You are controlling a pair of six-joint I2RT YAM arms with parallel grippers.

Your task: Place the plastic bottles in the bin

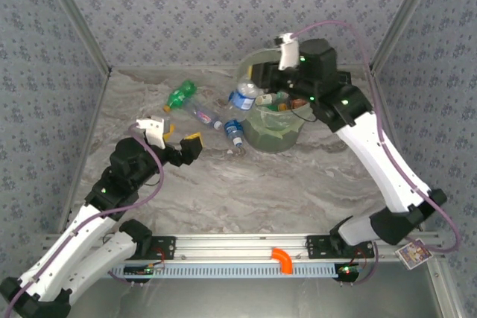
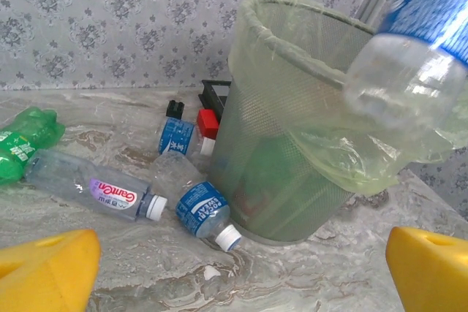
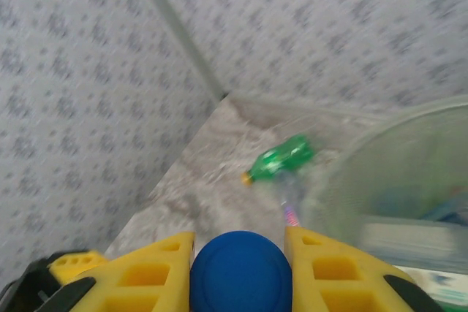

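The bin (image 1: 277, 138) stands at the back of the table, lined with a pale yellow-green bag and holding several bottles. My right gripper (image 1: 257, 86) is above its left rim, shut on a clear blue-labelled bottle (image 1: 242, 97); its blue cap (image 3: 240, 272) sits between the yellow fingers. That bottle (image 2: 417, 49) hangs over the bin (image 2: 292, 144) in the left wrist view. On the table lie a green bottle (image 1: 180, 94), a clear pink-labelled bottle (image 1: 203, 115) and a blue-labelled bottle (image 1: 235, 133). My left gripper (image 1: 181, 139) is open and holds nothing, a little short of them.
Another blue-labelled bottle (image 2: 178, 137) lies against the bin's base, beside a black and red block (image 2: 208, 118). A small white scrap (image 2: 210, 273) lies on the marble. Patterned walls close in the back and sides. A checkerboard card (image 1: 415, 252) sits at the near right.
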